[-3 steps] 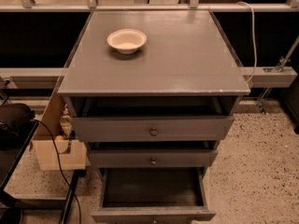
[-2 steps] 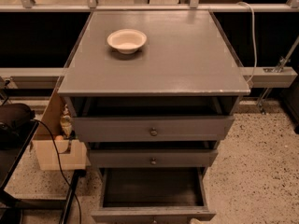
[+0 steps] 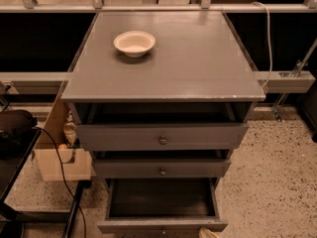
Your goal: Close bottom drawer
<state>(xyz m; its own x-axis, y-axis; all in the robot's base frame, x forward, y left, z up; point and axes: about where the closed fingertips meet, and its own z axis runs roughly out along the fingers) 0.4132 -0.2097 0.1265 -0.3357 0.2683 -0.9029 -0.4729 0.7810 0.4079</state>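
Little had moved: only a pale tip, which we took for the gripper (image 3: 208, 233), had edged in at the bottom edge of the view, just beside the right end of the bottom drawer (image 3: 162, 198). Whether it was parted or closed we could not tell. The bottom drawer stood pulled well out beneath the middle drawer (image 3: 162, 168), its dark tray exposed.
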